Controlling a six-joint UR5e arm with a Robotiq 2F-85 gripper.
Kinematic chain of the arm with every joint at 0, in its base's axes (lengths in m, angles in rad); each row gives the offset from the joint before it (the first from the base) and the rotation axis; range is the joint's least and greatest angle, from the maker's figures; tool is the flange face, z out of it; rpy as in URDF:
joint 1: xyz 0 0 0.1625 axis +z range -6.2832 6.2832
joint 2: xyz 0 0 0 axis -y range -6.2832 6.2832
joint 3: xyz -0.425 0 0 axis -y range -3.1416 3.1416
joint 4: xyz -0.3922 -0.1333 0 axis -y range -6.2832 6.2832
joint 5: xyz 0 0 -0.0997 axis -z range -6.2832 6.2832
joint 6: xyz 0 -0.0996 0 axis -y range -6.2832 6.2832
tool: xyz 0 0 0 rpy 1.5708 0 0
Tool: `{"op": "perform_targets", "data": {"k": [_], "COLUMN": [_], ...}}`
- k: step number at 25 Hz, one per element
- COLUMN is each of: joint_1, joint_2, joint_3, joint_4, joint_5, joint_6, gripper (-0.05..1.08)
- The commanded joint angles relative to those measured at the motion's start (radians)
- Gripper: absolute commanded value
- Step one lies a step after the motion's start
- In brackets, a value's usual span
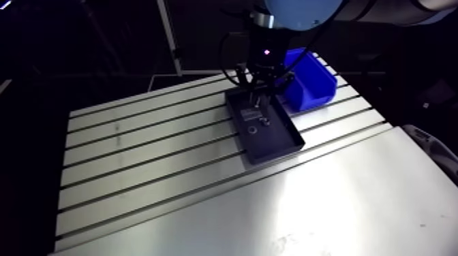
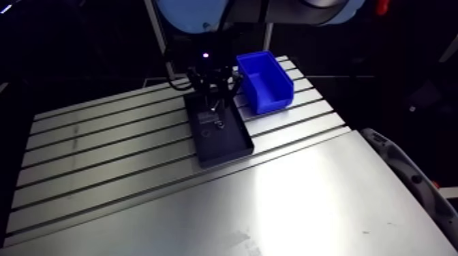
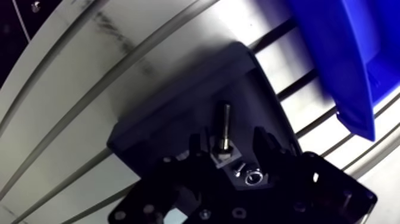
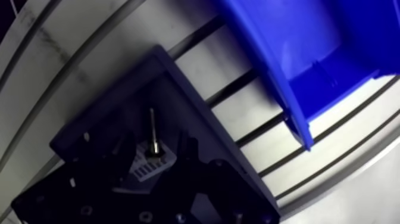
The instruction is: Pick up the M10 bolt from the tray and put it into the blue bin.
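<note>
Straddling bolt in tray, gripper jaws wide, nothing gripped yet; lifting and carrying to bin at tray's two o'clock undone.

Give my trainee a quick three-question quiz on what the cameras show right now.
1. True or false: the bolt lies in the black tray.
2. Where is the blue bin? A) inside the tray B) beside the tray C) on the floor.
3. Fill in: the fingers of the hand are ___, one either side of the bolt.
Key: 1 true; 2 B; 3 open.
</note>
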Motion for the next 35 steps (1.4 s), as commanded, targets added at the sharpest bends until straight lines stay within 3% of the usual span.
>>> {"op": "perform_targets", "data": {"k": [1, 19, 29, 35], "joint_1": [-0.001, -0.002, -0.001, 0.001], "joint_2": [0.006, 0.012, 0.012, 0.012], "joint_3": [0.000, 0.008, 0.014, 0.014], "joint_4": [-0.022, -0.025, -0.025, -0.025], "joint_5": [-0.010, -0.007, -0.007, -0.006], "joint_6": [-0.002, -0.017, -0.017, -0.019], "gripper": [0.50, 0.55, 0.68, 0.69]}}
